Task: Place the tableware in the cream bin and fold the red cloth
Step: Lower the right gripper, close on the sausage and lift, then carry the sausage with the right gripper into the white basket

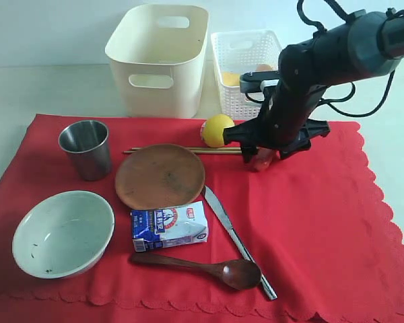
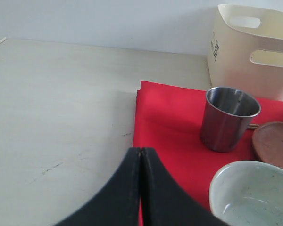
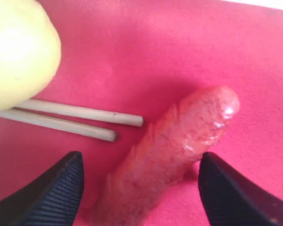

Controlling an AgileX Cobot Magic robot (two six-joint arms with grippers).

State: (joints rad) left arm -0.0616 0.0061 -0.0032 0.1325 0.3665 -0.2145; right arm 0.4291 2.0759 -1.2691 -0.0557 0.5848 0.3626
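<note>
The right gripper (image 3: 141, 188) is hanging wide open over the red cloth (image 1: 310, 222), its jaws standing either side of a sausage (image 3: 179, 136) without gripping it. The chopsticks (image 3: 80, 112) are lying just beside its fingertips, a lemon (image 3: 19, 52) against them. The cream bin (image 1: 175, 101) is standing beyond it, well apart. The left gripper (image 2: 140, 153) is pressed shut and empty, the cup (image 2: 228, 120) and bowl (image 2: 254, 197) near it.

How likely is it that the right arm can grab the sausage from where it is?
Probably yes: the right gripper stands open astride the sausage, with nothing between. The chopsticks and lemon lie close beside it.
</note>
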